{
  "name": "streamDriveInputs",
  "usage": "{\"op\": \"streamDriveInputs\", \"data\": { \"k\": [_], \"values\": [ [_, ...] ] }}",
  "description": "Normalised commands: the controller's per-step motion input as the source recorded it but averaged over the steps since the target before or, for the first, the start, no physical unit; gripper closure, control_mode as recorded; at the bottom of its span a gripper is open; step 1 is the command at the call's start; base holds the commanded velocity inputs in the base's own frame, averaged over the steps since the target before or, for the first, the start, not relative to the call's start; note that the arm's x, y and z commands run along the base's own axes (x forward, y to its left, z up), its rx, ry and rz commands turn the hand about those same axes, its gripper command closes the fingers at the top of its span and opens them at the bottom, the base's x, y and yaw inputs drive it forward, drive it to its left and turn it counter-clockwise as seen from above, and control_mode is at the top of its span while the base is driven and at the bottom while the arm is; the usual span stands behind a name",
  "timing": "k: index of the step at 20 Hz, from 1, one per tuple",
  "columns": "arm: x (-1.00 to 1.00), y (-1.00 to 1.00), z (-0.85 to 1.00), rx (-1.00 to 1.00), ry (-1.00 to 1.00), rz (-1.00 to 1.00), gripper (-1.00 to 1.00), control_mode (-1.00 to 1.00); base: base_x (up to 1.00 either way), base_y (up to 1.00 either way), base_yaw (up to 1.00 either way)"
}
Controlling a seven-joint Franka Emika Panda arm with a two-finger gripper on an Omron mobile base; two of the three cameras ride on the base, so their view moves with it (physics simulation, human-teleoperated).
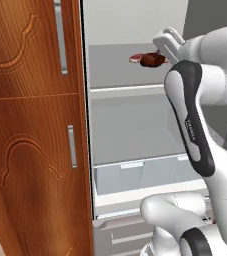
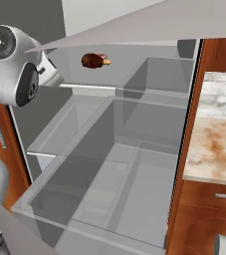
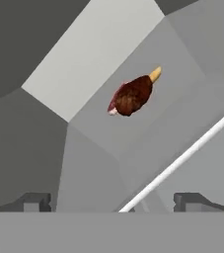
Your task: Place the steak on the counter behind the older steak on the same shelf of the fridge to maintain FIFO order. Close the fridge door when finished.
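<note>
Both steaks point(image 3: 131, 95) lengthwise along shelf point(image 3: 172, 123)

Glossy white rounded arm point(image 1: 220, 165) with dark grey joint bands

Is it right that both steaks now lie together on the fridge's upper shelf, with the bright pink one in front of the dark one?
Not quite. Both lie on the upper shelf, but the steak, the bright pink one, sits behind the older steak, not in front. The hand view shows the dark steak nearer the shelf's pale front edge, the pink one peeking out past it.
</note>
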Motion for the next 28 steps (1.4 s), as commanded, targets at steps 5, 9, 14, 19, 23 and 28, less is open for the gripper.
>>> {"op": "streamDriveInputs", "data": {
  "k": [5, 9, 14, 19, 23, 28],
  "values": [
    [-0.23, 0.24, -0.43, -0.11, 0.19, 0.00, -1.00, -1.00, 0.00, 0.00, 0.00],
    [0.00, 0.08, -0.47, -0.02, 0.18, 0.01, -1.00, -1.00, 0.00, 0.00, 0.00],
    [-0.30, -0.06, -0.47, 0.00, 0.03, -0.02, -1.00, -1.00, 0.00, 0.00, 0.00],
    [-0.86, 0.01, -0.42, 0.00, 0.00, -0.10, -1.00, -1.00, 0.00, 0.00, 0.00],
    [-0.51, 0.28, -0.27, 0.00, 0.00, -0.11, -1.00, 1.00, -0.17, 0.12, -0.04],
    [0.00, 0.00, 0.00, 0.00, 0.00, 0.00, -1.00, 1.00, -0.95, 0.35, -0.20]
  ]
}}
